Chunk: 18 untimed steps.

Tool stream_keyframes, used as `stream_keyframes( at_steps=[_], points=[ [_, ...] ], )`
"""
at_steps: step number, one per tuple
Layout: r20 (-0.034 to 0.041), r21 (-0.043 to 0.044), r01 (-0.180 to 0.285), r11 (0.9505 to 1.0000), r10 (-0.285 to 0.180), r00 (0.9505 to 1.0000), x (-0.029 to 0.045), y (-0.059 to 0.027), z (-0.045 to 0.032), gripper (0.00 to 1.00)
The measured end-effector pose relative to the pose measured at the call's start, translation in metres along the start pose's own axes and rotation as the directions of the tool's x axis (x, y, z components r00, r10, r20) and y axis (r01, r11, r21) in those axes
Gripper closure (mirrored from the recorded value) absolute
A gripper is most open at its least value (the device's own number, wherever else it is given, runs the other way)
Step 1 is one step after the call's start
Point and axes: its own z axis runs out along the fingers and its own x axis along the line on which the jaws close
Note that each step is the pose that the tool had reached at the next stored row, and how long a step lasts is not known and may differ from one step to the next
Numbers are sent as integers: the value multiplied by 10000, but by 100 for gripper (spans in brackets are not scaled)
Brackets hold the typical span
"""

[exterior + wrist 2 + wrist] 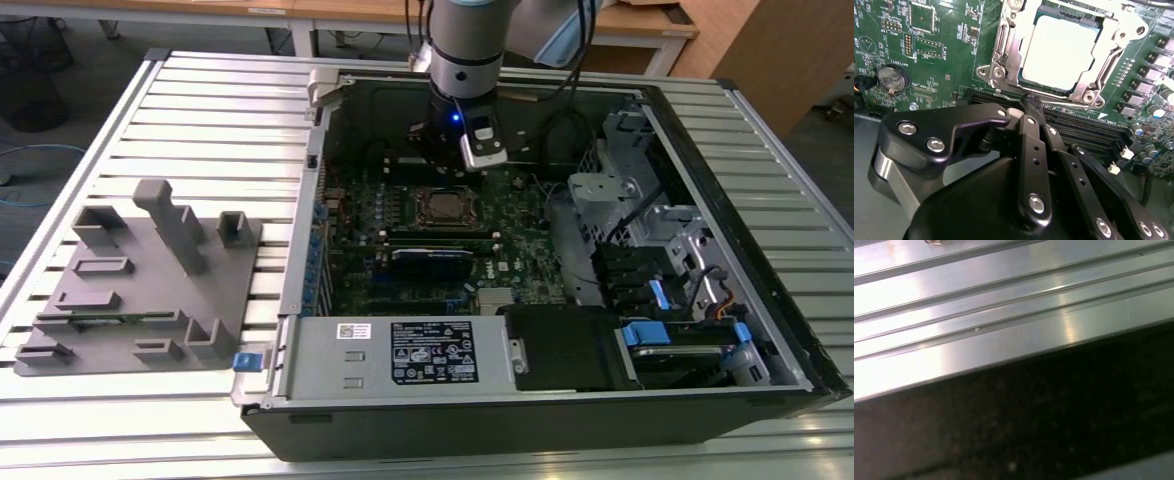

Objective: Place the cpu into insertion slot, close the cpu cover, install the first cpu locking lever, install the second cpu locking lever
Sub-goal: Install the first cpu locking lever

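The gripper (1030,100) is black and made of flat bars joined with round silver screws. Its two fingers (1029,131) are closed tight together, and their tips come to a point. The tips sit right at one edge of the socket (443,208), where a thin shiny wire lever (1004,93) runs along. The tips are not pinching that wire, but I cannot tell if they are touching it. Just past the tips lies the chip (1061,52), a flat square with a dull silver top, lying flat inside the socket. The cover (1002,47), a thin shiny metal frame with a big square hole, lies down around the chip. The socket sits near the middle of the green board (949,65), which is full of tiny parts. Long black slots (1079,125) run beside the socket, under the fingers. A round silver battery (893,77) sits further off on the board. In the exterior view the grey arm (467,50) reaches down into the open black computer case (534,420). The case lies on a shiny table (214,90) made of long ribbed metal strips. A grey plastic holder (134,280) with blocky posts rests on the table at the exterior view's left.
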Motion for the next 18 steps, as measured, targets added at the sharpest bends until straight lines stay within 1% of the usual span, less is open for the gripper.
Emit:
stream_keyframes(
  at_steps=[2, 7, 13, 15, 18],
  points=[
    [0, 1, -1, 10000, 1, 10000, 0, 1, -13, 89],
    [1, -2, -2, 10000, 2, 10000, -2, 9, -87, 89],
    [1, 1, -5, 10000, 5, 10000, -3, 9, -94, 89],
    [12, 28, -49, 10000, 49, 10000, -4, 4, -94, 89],
    [17, 29, -88, 10000, 88, 10000, -4, 4, -94, 89]
  ],
)
